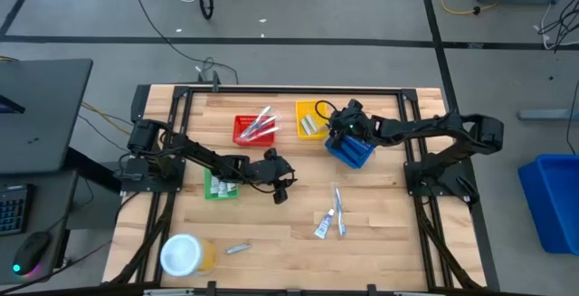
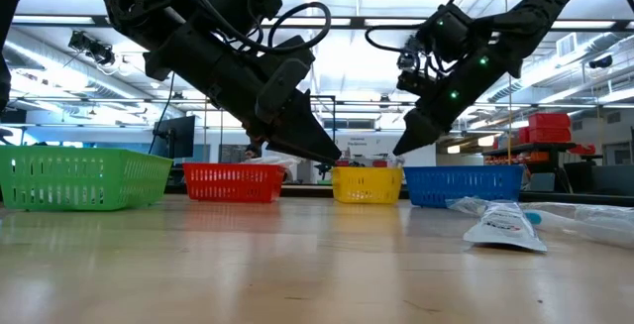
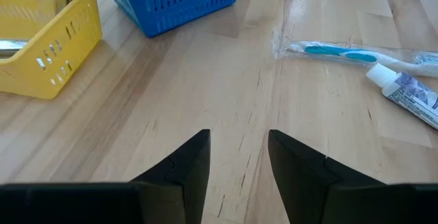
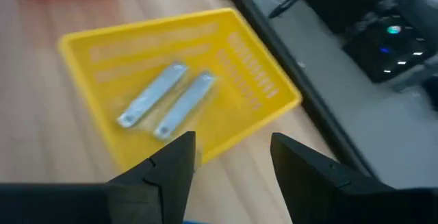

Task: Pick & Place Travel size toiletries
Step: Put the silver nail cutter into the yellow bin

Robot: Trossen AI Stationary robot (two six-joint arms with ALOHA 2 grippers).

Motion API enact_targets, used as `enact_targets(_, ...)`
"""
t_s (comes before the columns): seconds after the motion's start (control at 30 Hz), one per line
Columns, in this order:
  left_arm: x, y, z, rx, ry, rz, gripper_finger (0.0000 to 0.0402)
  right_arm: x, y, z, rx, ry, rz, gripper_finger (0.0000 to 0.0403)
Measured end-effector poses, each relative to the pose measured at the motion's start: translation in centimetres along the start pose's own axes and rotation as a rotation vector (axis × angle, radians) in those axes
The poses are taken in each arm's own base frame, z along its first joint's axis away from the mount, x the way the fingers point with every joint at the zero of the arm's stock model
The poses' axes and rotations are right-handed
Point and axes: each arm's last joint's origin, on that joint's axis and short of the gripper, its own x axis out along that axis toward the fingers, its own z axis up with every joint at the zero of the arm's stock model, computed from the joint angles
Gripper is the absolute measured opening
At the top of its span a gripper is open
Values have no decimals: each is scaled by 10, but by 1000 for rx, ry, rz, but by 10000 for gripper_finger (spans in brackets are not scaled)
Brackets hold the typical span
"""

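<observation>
- Left gripper point(image 3: 237, 157) hovers mid-tabletop, fingers parted, holding nothing; toothpaste tube point(image 3: 408, 94) and wrapped toothbrush point(image 3: 356, 54) lie ahead, apart.
- Right gripper point(image 4: 231, 157), parted and empty, hangs above the blue basket point(image 1: 350, 150); two silver packets point(image 4: 168, 99) lie in the yellow basket point(image 4: 263, 70) beyond.

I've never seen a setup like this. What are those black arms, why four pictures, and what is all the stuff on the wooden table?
Two dark robot arms work at a wooden table, sorting small toiletries into plastic baskets. One picture looks down from above, one looks level across the tabletop, and one camera rides on each wrist. The left pincer hovers open and empty over bare wood, facing a wrapped blue-handled toothbrush and a small white toothpaste tube. The right pincer, also open and empty, hangs between the blue basket and the yellow basket, which holds two silvery tubes. Red and green baskets hold more items.
</observation>
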Motion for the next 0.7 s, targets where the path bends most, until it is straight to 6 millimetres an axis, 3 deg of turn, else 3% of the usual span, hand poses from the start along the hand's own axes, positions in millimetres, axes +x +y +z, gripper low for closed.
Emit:
enact_targets(0.17,0,0,0,6,0,0,157,-2,1,5,-18,-39,-39,202)
enact_targets(0.43,0,0,0,-5,-1,0,157,1,-14,11,5,-102,-121,200)
enact_targets(0.7,0,0,0,-24,-1,0,157,-21,3,4,-88,83,77,201)
